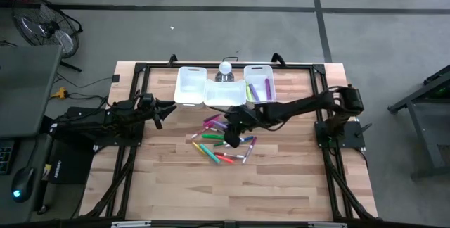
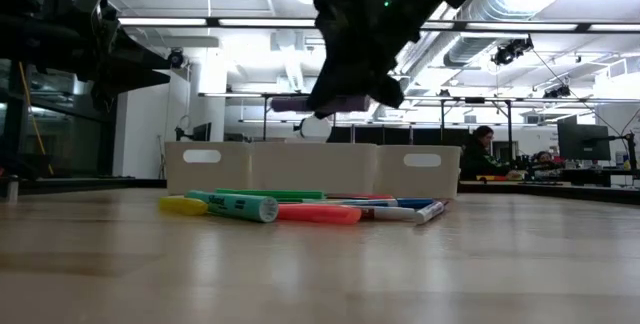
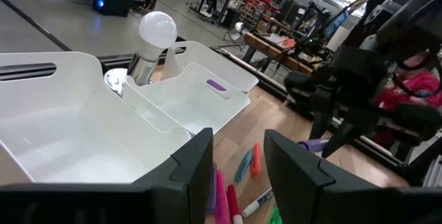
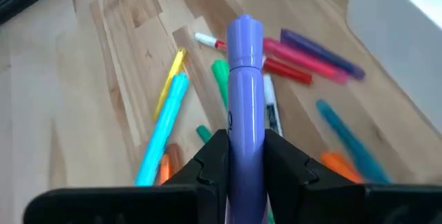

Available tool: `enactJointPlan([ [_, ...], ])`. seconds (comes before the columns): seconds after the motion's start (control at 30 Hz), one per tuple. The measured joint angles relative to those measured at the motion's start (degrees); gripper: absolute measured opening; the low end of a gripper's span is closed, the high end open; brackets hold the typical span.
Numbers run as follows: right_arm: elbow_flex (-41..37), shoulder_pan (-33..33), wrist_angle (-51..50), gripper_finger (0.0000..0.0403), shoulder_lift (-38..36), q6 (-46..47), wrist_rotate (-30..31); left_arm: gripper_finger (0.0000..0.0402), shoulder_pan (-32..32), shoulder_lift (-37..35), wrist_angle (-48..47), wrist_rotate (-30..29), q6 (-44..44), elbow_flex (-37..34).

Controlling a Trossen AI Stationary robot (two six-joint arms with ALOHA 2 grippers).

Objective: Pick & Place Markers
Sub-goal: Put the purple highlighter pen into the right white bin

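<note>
Right gripper point(image 4: 246, 156) clamps purple marker point(image 4: 244, 92).

no readable text, labels or numbers

The right arm reaches from its base at the bench's right side across toward the middle, stretched long and low. Its tool point(image 1: 232, 135) hangs in the air above the bench surface, as the low view shows, with the wrist bent downward. In the right wrist view the two dark fingers point(image 4: 209, 160) are closed tight on a purple marker point(image 4: 244, 99), which sticks out forward between them.

The left arm lies folded near its base at the bench's left side, forearm pointing toward the middle. Its tool point(image 1: 163, 110) waits there, and the left wrist view shows its fingers point(image 3: 195, 158) parted with a clear gap and nothing held.
</note>
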Motion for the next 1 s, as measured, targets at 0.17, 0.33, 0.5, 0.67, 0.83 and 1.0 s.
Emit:
enactJointPlan([
  [0.17,0.0,0.7,-6.1,0.0058,-2.9,6.4,2.1,0.0129,0.0,0.0,0.0,0.0,0.0,0.0],
  [0.33,0.0,0.7,-14.6,0.0058,-6.3,11.3,6.9,0.0129,0.0,0.0,0.0,0.0,0.0,0.0],
  [0.5,0.0,0.5,-22.4,0.0058,-9.3,13.8,11.6,0.0129,0.0,0.0,0.0,0.0,0.0,0.0],
  [0.67,0.0,-0.3,-29.8,0.0058,-11.8,17.4,14.6,0.0129,0.0,0.0,0.0,0.0,0.0,0.0],
  [0.83,0.0,-2.5,-35.8,0.0058,-14.2,20.7,16.8,0.0129,0.0,0.0,0.0,0.0,0.0,0.0],
  [1.0,0.0,-6.0,-39.4,0.0058,-16.0,20.7,18.3,0.0129,0.0,0.0,0.0,0.0,0.0,0.0],
])
